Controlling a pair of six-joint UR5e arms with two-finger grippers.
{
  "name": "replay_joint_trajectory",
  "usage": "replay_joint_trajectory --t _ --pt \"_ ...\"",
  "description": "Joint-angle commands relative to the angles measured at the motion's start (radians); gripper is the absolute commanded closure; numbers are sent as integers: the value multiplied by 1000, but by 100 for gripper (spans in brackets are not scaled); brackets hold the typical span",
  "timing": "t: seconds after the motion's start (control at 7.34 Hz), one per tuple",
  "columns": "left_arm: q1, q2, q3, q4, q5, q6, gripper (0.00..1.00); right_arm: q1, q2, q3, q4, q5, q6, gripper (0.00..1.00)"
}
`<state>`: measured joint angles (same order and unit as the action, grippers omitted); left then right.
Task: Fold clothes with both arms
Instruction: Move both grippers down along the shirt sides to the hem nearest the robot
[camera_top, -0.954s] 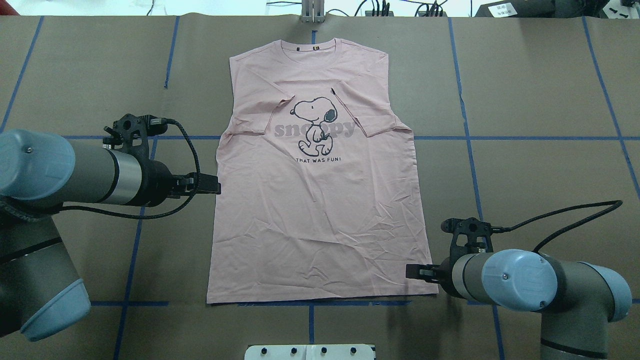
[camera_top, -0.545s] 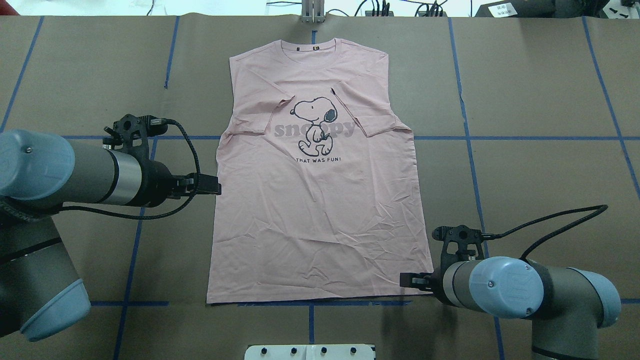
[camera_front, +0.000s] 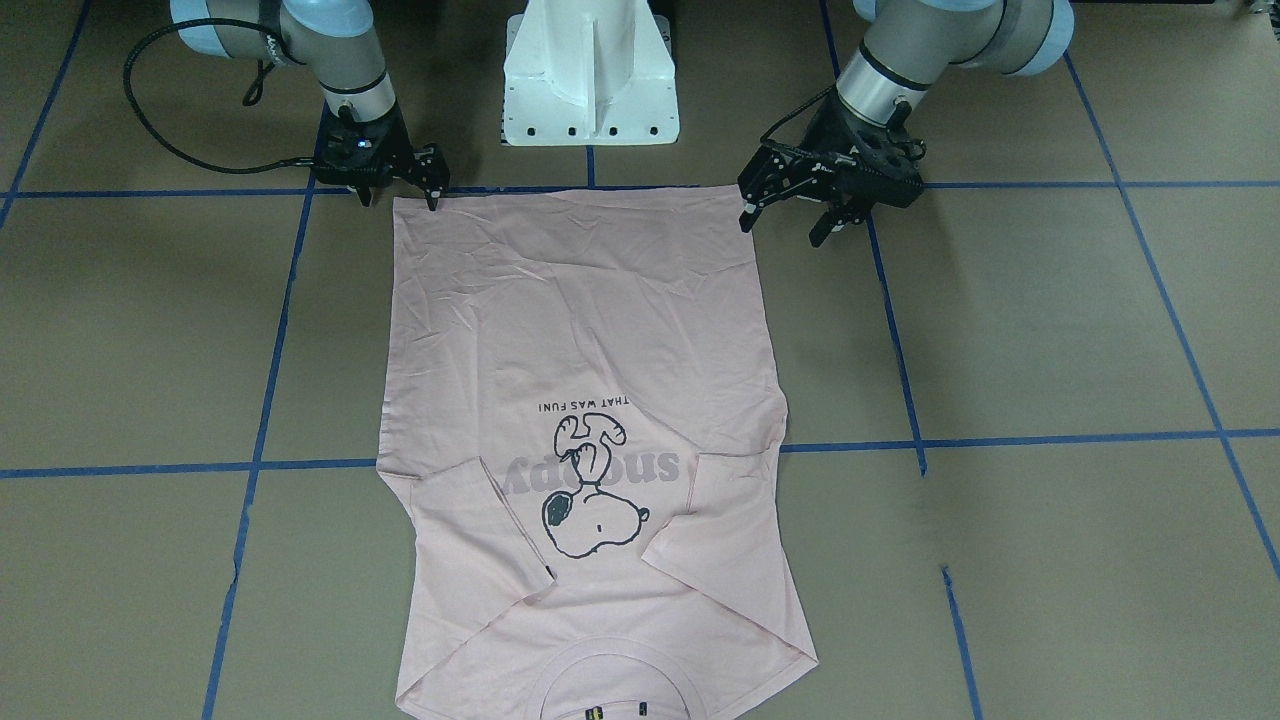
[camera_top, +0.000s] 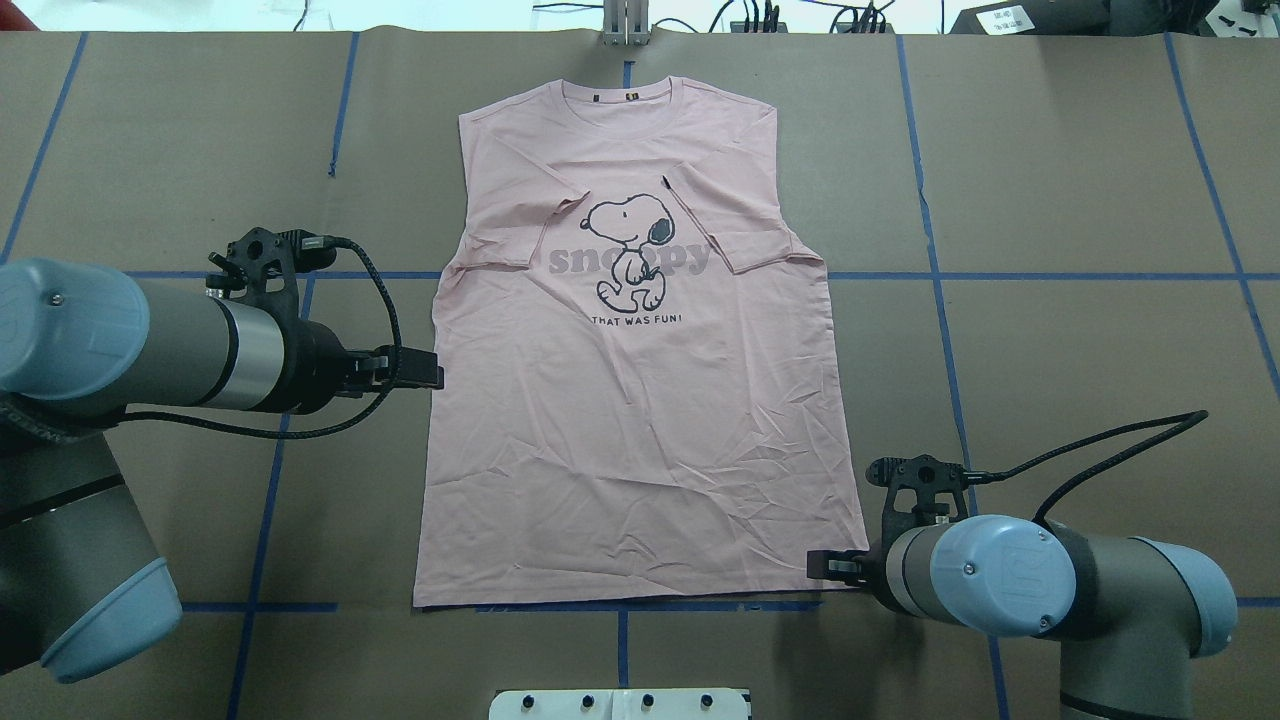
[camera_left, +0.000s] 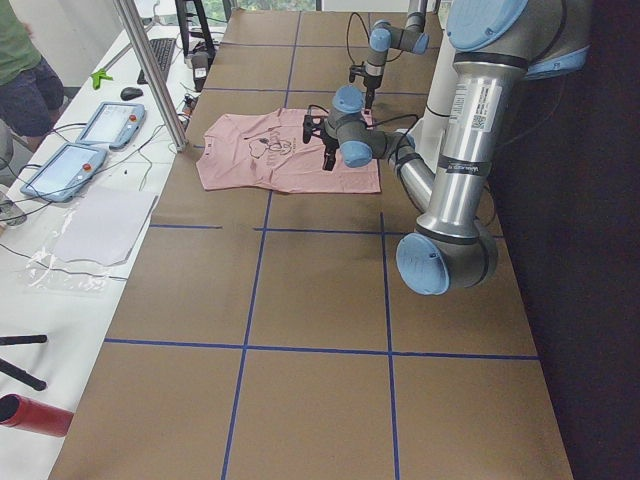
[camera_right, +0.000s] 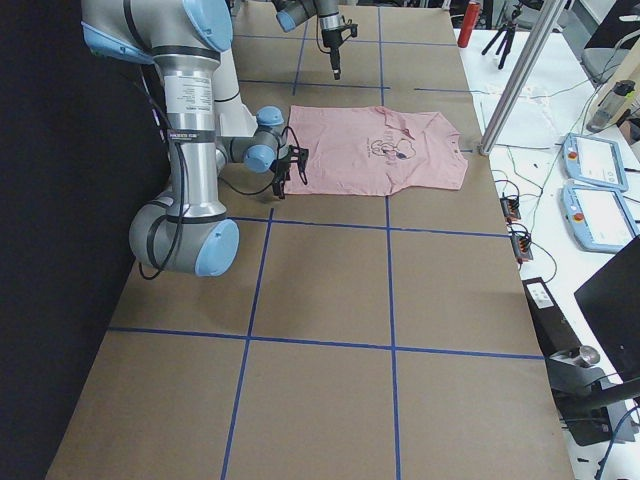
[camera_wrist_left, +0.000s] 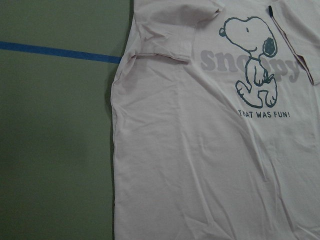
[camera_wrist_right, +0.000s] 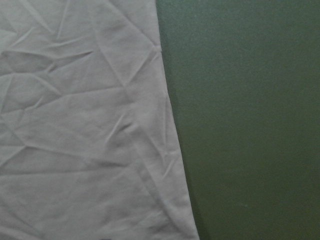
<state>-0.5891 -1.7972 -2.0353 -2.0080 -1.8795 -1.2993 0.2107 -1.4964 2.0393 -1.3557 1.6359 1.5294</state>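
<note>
Since both jaws stand apart, left gripper (camera_front: 781, 226) should match right gripper (camera_front: 400, 200) at T-shirt's (camera_top: 640, 430) near hem corners before pinching.

Left arm (camera_top: 170, 345) and right arm (camera_top: 1120, 585) are both chunky grey metal tubes with light-blue joint caps (camera_top: 1005, 575), a tiny screw (camera_top: 967, 569) in each cap. Black cables (camera_top: 1100, 450) loop off the wrists. Left gripper (camera_front: 785, 225) and right gripper (camera_front: 400, 200) are all black, two fingers each. There's a white sticker (camera_left: 468, 103) with black print on the left arm, plus a white pedestal base (camera_front: 590, 70).
</note>
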Motion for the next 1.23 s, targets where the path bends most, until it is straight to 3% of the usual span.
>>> replay_joint_trajectory --t 0.0,0.27,0.82,1.09 --pt "0 -1 -3 0 -1 0 0 -2 2 -5 -2 2 0 32" --pt "0 -1 -19 0 -1 0 0 1 1 -4 1 9 -11 100" --pt "8 -5 -11 3 0 -3 0 10 -1 19 9 2 -9 100" --pt "96 -1 -16 73 23 -169 0 10 1 77 9 9 -3 100"
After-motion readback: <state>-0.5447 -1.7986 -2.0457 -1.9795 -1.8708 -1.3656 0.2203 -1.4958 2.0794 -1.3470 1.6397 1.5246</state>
